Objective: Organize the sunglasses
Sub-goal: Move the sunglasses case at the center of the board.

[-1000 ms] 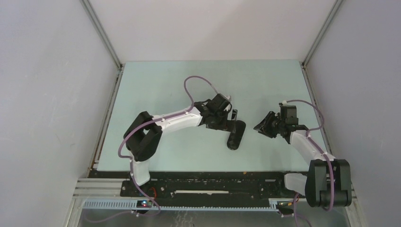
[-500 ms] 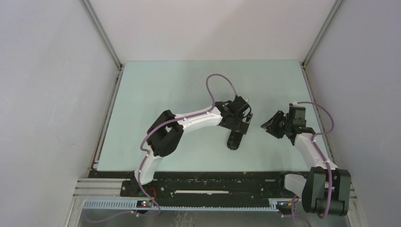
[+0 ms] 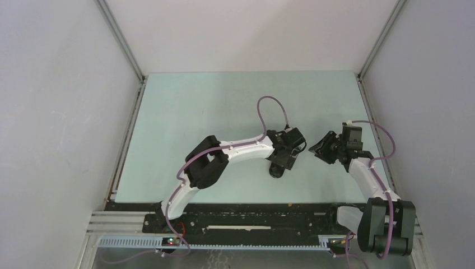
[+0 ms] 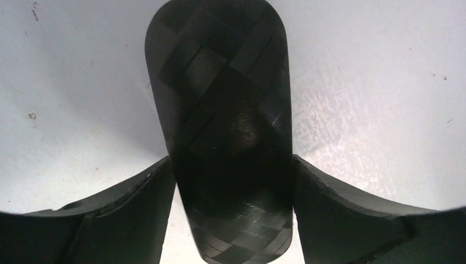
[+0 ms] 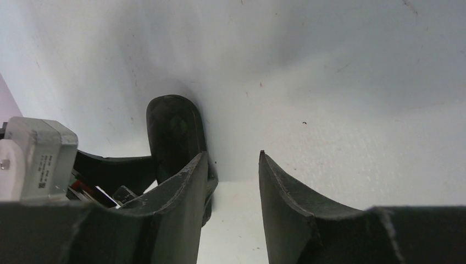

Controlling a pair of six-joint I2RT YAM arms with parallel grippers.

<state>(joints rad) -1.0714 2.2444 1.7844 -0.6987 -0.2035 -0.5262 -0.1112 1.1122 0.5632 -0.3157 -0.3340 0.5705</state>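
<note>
The black oblong case [image 4: 220, 99] lies closed on the pale green table; only its near end [image 3: 274, 170] shows in the top view. My left gripper [image 3: 288, 152] is down over the case, one finger against each long side [image 4: 231, 159]. My right gripper [image 3: 316, 150] is open and empty just right of the case, low over the table, and points toward it [image 5: 233, 157]. The right wrist view shows the case's rounded end [image 5: 173, 129] beside the left arm's wrist. The sunglasses are not in view.
Grey walls enclose the table [image 3: 196, 112] on the left, back and right. A black rail [image 3: 246, 216] runs along the near edge between the arm bases. The two grippers are close together at the table's centre right.
My left arm has swung right and toward the near edge, from the case's far end to over its middle. My right gripper shifted slightly right. The case stayed about where it was.
</note>
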